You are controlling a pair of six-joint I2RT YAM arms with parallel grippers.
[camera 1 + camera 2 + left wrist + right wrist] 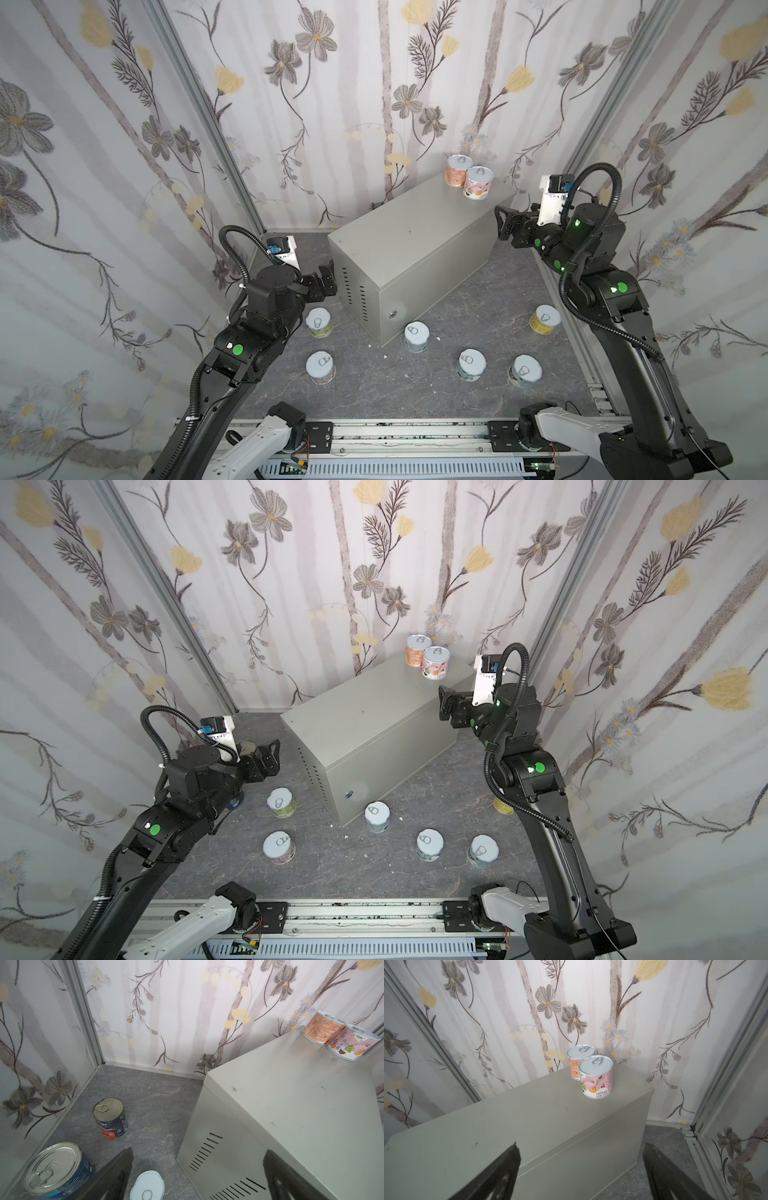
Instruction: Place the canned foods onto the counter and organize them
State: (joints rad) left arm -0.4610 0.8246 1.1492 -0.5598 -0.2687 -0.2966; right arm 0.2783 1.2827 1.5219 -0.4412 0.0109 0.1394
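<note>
The counter [415,232] is a stiff metal box. Its flat top is bare except at the far end, where the orange can [457,170] and the pink can [478,183] stand upright, touching or nearly so. The left claw [323,279] hangs open and empty just beside the counter's vented end. The right claw [503,224] is also open, holds nothing, and sits at the counter's long edge on its own side, facing the two placed cans.

In the left wrist view, the blue can [56,1169] and the navy-red can [111,1118] stand on the floor [415,395] near the side wall. They are taller and their lids look unopened, so they are probably the heaviest and call for a firm squeeze across the middle of the body.

Six short cans [319,323] [320,368] [416,336] [471,365] [525,370] [545,319] stand upright on the floor around the counter's near end. They look rigid, with smooth labels that could slip. Each is best gripped around its side below the rim, never by the pull tab.
</note>
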